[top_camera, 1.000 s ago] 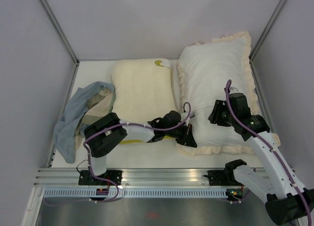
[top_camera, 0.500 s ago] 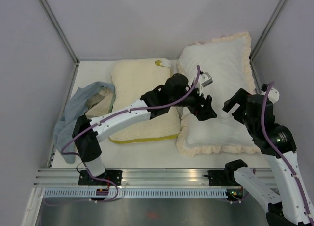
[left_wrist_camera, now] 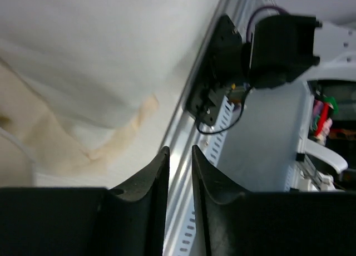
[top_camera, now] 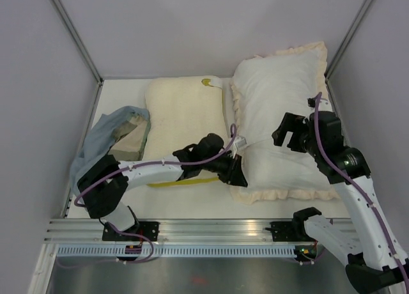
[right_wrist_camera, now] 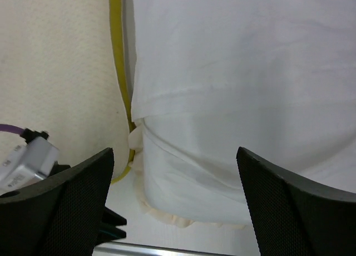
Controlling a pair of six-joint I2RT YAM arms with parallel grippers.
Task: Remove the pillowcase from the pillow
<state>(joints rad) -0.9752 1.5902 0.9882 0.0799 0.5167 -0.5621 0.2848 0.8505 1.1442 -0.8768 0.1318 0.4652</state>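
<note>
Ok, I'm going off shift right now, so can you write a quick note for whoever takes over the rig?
Left gripper: part open, holding nothing, at the near left corner of the pillow.
Right gripper: open, hovering over the pillow.
Pillowcase: its cream frill shows around the pillow's edges.
Done: nothing visible; the case is not off.
Left: probably grip the frill and draw the case away from the pillow.
</note>
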